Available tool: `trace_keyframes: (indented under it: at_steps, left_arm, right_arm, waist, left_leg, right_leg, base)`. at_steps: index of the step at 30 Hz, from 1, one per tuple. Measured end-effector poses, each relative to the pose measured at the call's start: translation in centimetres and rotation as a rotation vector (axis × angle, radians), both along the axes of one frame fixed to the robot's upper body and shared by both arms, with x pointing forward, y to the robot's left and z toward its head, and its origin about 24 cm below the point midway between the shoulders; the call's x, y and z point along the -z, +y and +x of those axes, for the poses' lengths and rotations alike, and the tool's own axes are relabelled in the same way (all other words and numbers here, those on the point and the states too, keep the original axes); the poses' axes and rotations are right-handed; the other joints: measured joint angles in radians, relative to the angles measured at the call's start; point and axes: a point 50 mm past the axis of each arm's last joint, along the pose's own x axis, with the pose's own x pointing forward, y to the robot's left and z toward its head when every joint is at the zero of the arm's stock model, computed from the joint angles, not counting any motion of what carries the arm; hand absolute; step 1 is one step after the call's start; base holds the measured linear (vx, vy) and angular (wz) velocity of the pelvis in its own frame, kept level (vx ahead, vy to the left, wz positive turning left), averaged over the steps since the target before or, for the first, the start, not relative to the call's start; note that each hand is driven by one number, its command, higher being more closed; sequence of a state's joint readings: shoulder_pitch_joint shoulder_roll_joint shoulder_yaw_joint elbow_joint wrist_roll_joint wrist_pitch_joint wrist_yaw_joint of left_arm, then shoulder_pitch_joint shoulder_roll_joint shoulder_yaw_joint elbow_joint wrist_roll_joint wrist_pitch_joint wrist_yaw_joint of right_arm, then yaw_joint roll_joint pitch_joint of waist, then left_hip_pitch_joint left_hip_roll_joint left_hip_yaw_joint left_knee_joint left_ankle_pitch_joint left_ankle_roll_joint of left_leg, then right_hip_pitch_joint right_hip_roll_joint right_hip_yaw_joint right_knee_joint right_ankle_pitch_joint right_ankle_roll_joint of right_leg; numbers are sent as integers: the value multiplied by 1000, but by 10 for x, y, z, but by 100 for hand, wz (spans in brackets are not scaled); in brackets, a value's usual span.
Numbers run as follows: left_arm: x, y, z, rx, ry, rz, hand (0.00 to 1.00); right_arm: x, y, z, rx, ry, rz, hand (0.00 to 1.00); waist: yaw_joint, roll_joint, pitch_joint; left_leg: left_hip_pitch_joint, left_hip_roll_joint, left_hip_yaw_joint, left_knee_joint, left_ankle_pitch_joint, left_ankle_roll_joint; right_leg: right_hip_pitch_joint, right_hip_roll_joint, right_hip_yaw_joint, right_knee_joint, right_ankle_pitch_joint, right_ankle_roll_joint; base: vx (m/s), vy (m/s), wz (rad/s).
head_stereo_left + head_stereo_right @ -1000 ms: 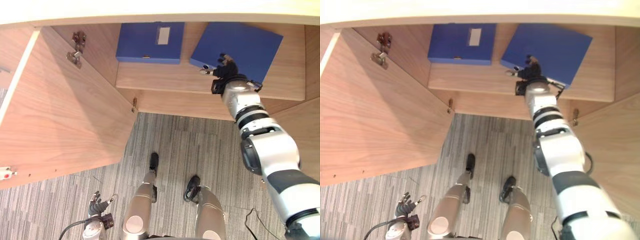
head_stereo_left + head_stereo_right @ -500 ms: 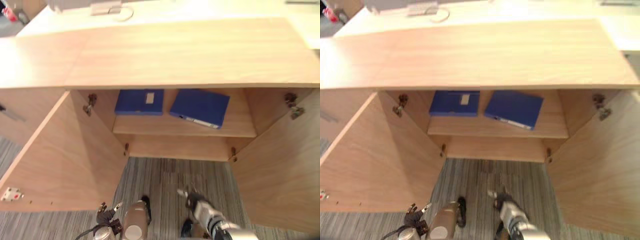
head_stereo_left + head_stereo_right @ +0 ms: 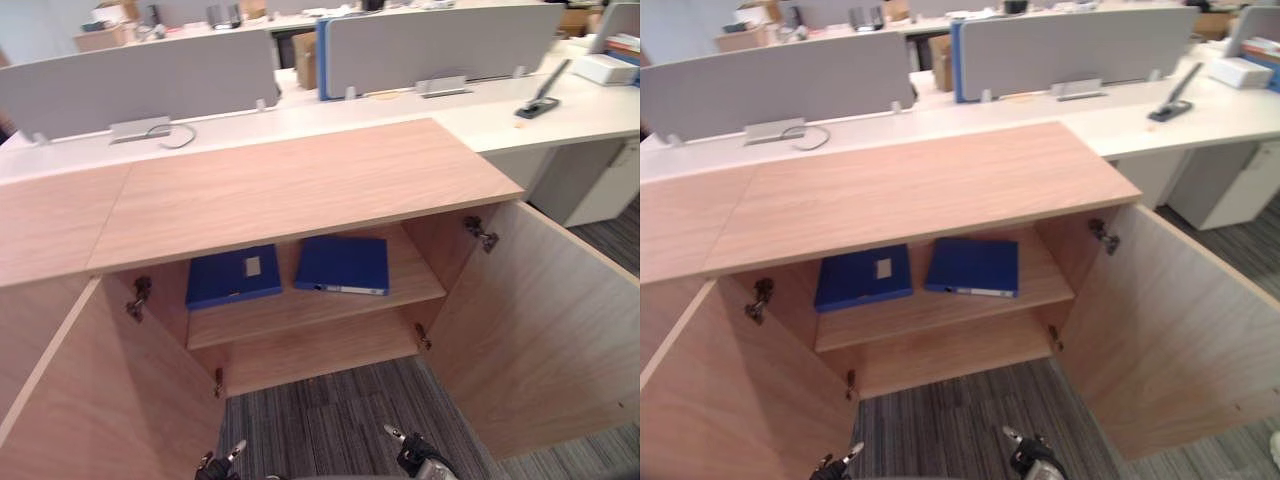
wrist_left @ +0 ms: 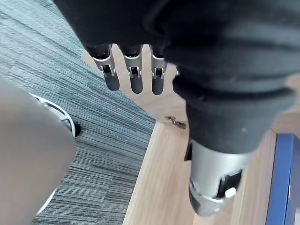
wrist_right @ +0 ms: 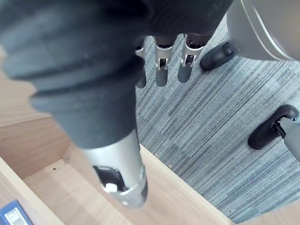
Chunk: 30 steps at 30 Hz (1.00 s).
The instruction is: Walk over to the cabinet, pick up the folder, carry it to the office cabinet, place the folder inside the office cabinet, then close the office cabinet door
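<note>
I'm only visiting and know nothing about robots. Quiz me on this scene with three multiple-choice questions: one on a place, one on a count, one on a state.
1. Where at the cabinet do the left folder and right folder lie?
A. On top of it
B. On its shelf
C. On the floor

2. How many folders are there?
A. One
B. Two
C. Four

3. How do the left door and right door stand?
A. Both shut
B. Only the left open
C. Both open

Answers:
1 B: both lie flat on the shelf inside.
2 B: two blue ones lie side by side.
3 C: both doors are swung wide.
</note>
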<state>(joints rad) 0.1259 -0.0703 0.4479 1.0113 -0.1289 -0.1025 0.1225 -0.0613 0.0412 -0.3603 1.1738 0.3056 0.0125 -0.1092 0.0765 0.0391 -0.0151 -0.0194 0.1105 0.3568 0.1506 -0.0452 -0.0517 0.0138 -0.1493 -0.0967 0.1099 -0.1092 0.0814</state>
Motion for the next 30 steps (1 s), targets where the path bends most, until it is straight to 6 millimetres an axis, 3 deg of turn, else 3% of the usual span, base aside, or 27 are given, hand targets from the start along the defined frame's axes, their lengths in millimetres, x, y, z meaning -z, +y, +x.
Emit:
trace_keyframes:
  at_steps: [3, 6, 9, 10, 13, 15, 16, 18, 19, 20, 25, 30]
  left_arm:
    - [0, -7, 4, 67, -4, -4, 0]
    - [-1, -12, 9, 117, -12, -3, 0]
    - [-1, -14, 11, 140, -18, 0, 0]
    - [-2, -11, 12, 143, -25, 13, 0]
    - [-2, -11, 12, 159, -23, 22, 0]
    - [-3, -10, 16, 171, -30, 28, 0]
    - [-3, -10, 16, 177, -30, 30, 0]
    - [-3, -7, 16, 176, -28, 37, 0]
    - [-2, -6, 13, 158, -18, 34, 0]
    - [-1, -8, 9, 128, -10, 21, 0]
    - [1, -1, -3, 13, 8, 5, 0]
    - [2, -3, -8, 9, 20, -15, 0]
  right_arm:
    - [1, -13, -7, 41, 15, -21, 0]
    - [1, -24, -11, 48, 28, -54, 0]
    - [-1, -26, -7, 21, 18, -71, 0]
    - [-2, -24, -4, -9, 5, -79, 0]
    - [-3, -17, 2, -121, -15, -101, 0]
    - [-5, -13, 8, -150, -26, -104, 0]
    - [-5, -12, 8, -156, -28, -103, 0]
    - [-4, -10, 7, -147, -22, -97, 0]
    - [-3, -9, 5, -142, -13, -94, 0]
    - [-3, -11, 4, -148, -7, -98, 0]
    - [-2, -1, 3, -238, 6, -97, 0]
    - [-1, -2, 0, -216, 11, -92, 0]
  waist:
    - [2, 6, -19]
    - [0, 13, -20]
    - [-4, 13, -9]
    - [-8, -2, 1]
    - [-12, -7, 8]
    - [-17, -10, 30]
    - [-21, -10, 35]
    - [-24, -26, 41]
    - [-27, -31, 43]
    - [-25, -16, 41]
    - [-20, -16, 35]
    - [-22, -7, 17]
  left_leg:
    - [35, -58, -53, -36, -8, 13]
    - [62, -110, -77, -58, -23, 33]
    - [110, -148, -77, -83, -30, 42]
    - [146, -168, -76, -88, -37, 51]
    - [201, -179, -79, -115, -43, 73]
    - [214, -169, -94, -120, -47, 81]
    - [215, -155, -109, -122, -52, 82]
    - [215, -147, -137, -120, -53, 63]
    - [227, -141, -164, -118, -57, 48]
    - [231, -114, -178, -122, -57, 36]
    - [229, -9, -179, -138, -49, -25]
    - [228, 21, -177, -158, -44, -43]
  right_leg:
    - [1, -45, 24, 3, 13, 35]
    - [-15, -97, 24, 81, -18, 61]
    - [-143, -155, -19, 377, -51, 28]
    - [-170, -199, -66, 493, -51, 9]
    - [-201, -238, -97, 614, -51, -4]
    - [-209, -216, -117, 598, -99, 7]
    - [-210, -180, -122, 539, -108, 9]
    - [-191, -137, -114, 394, -91, 1]
    - [-167, -126, -119, 365, -45, -9]
    - [-145, -100, -144, 340, -53, -15]
    - [-85, 19, -206, 209, -32, -57]
    - [-49, 61, -222, 132, -13, -64]
  base:
    - [107, 138, -24]
    - [94, 125, -3]
    - [65, 155, -12]
    - [61, 98, -5]
    - [58, 41, -3]
    - [32, -63, 14]
    - [7, -143, 40]
    - [19, -237, 52]
    - [66, -238, 48]
    - [83, -197, 41]
    - [100, -171, 6]
    - [145, -55, 3]
